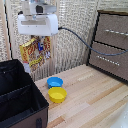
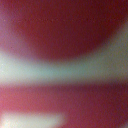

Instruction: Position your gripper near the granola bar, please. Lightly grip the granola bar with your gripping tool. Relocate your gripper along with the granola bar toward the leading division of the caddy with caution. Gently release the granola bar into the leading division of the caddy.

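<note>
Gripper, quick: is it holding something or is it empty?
Gripper: closed on the granola bar, which hangs in the air, above the table and up beside the caddy.

Gripper [image 1: 38, 39] holds granola bar [image 1: 35, 53] aloft | above caddy [image 1: 20, 100] | blue bowl [image 1: 55, 81], yellow bowl [image 1: 57, 94] on table [image 1: 95, 102]
</note>
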Tool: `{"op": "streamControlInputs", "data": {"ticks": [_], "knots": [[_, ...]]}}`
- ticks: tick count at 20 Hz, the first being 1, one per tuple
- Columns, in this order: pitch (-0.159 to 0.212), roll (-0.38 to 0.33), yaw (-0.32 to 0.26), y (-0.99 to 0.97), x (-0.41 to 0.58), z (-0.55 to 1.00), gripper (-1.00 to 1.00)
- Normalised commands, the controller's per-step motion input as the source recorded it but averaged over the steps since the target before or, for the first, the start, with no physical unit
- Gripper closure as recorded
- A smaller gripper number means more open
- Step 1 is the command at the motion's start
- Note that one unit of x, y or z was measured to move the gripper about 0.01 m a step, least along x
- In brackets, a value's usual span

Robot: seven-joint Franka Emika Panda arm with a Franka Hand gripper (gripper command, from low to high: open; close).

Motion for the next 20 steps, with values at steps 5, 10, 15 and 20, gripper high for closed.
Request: {"op": "streamControlInputs", "data": {"ticks": [5,10,15,20], "knots": [[0.005,0.000,-0.131,0.69,-0.193,0.00,1.00],[0.001,0.000,-0.176,0.72,0.000,-0.10,1.00],[0.000,0.007,-0.166,0.71,-0.027,-0.15,1.00],[0.002,0.021,-0.155,0.66,-0.131,-0.27,1.00]]}}
